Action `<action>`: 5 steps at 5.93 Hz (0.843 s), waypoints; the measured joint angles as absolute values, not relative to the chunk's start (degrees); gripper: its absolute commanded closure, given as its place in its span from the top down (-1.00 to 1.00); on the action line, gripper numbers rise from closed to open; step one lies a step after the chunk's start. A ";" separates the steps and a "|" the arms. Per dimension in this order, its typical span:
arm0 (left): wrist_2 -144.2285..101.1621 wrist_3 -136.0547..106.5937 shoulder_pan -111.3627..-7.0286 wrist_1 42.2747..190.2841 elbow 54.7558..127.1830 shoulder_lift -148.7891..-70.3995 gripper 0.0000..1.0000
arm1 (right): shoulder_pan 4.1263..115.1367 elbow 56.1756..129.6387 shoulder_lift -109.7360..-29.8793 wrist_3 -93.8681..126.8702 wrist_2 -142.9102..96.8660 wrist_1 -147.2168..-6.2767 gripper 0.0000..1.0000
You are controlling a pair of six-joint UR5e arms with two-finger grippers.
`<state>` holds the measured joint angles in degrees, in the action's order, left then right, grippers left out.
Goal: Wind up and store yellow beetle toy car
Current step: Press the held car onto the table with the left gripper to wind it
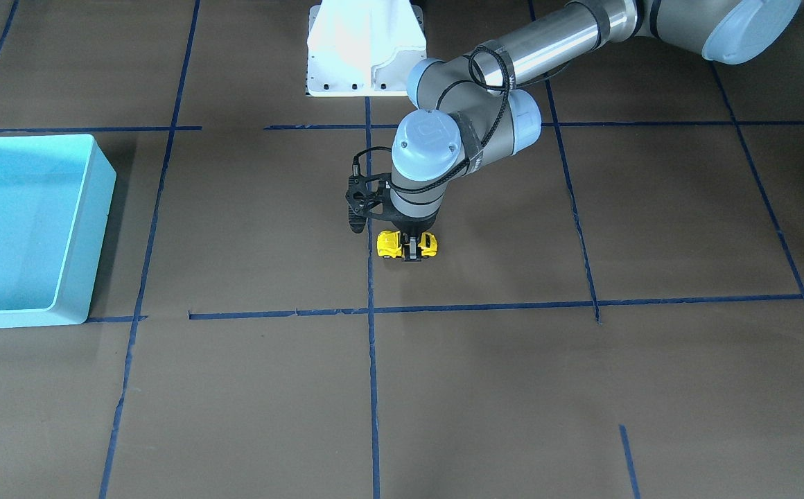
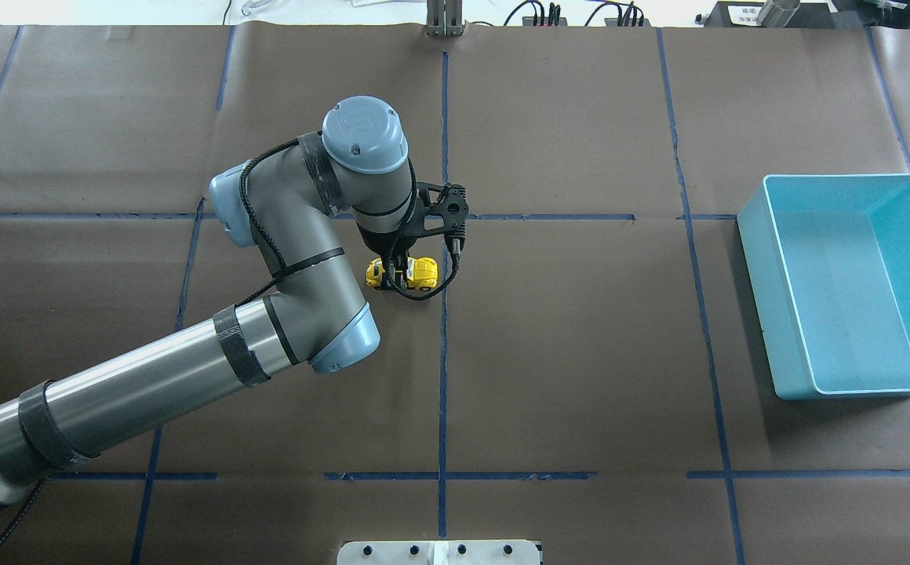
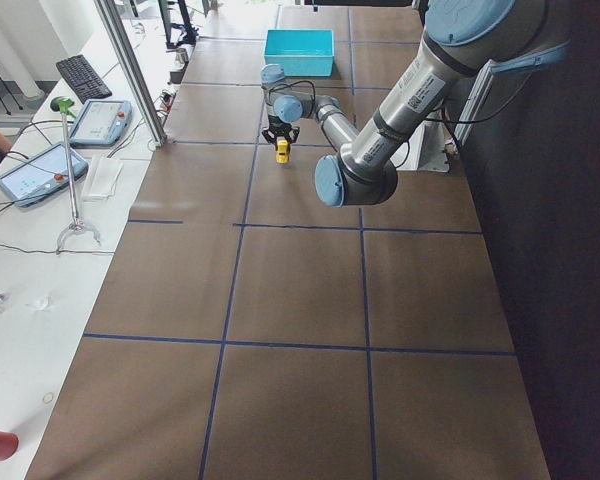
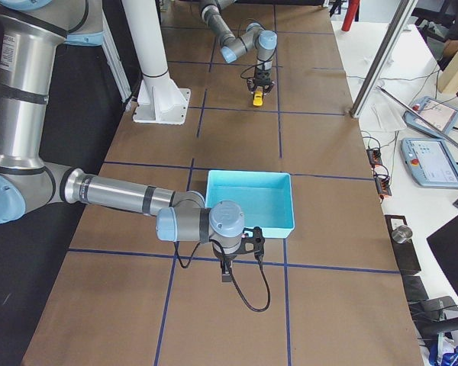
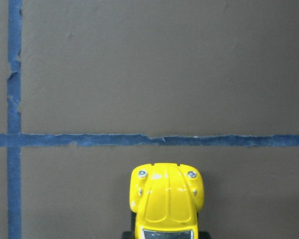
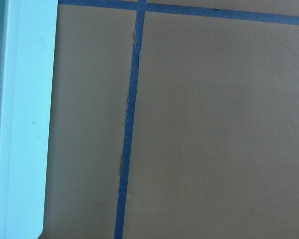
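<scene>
The yellow beetle toy car (image 1: 393, 244) stands on its wheels on the brown table paper near the middle. It also shows in the overhead view (image 2: 422, 272) and fills the bottom of the left wrist view (image 5: 167, 199), nose pointing away. My left gripper (image 1: 412, 249) comes straight down on it, a black finger against each side of the body, shut on the car at table level. My right gripper (image 4: 225, 272) shows only in the exterior right view, low beside the bin; I cannot tell whether it is open or shut.
The light blue bin (image 2: 753, 290) sits open at the table's right end, on the left in the front view (image 1: 90, 229); its wall fills the left of the right wrist view (image 6: 20, 124). Blue tape lines cross the paper. The white robot base (image 1: 364, 48) stands at the table's edge.
</scene>
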<state>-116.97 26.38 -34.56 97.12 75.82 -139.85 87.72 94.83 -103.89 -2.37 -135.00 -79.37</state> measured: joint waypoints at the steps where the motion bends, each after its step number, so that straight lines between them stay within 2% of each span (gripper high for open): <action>1: -116.98 26.84 -34.69 99.27 75.84 -139.67 -1.00 | 87.72 94.83 -103.89 -2.37 -135.00 -79.36 1.00; 5: -117.13 26.54 -34.98 104.99 75.70 -138.33 -1.00 | 87.71 94.83 -103.88 -2.37 -135.00 -79.37 1.00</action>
